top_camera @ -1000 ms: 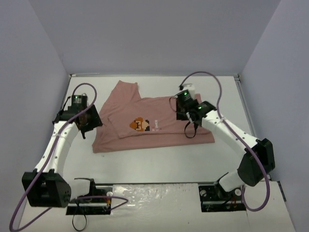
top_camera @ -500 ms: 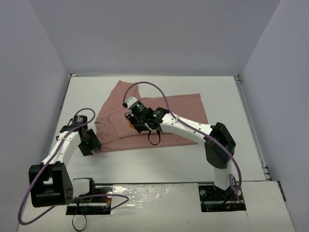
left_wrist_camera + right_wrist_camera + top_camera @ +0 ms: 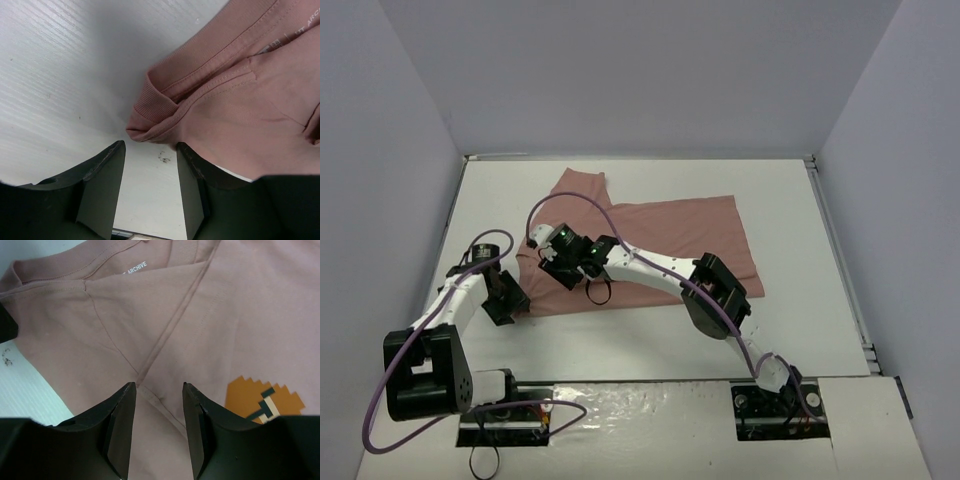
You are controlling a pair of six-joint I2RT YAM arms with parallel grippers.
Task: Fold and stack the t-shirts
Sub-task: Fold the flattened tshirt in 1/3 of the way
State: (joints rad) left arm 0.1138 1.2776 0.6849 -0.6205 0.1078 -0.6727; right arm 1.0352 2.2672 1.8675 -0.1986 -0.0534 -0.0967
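The dusty-pink short-sleeved cotton t-shirt (image 3: 670, 225) lies partly folded on the white table (image 3: 620, 335), with the left gripper (image 3: 150, 150) open and empty just beside its ribbed edge, and the right gripper (image 3: 159, 387) open over a seam near the orange-brown pixel print (image 3: 262, 402).

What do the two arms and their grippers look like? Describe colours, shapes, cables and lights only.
The left arm and right arm have slim white links between blocky black joints. A purple cable loops along each. A green light glows near the right wrist. The left gripper and right gripper each have two flat, dark, tapered fingers.
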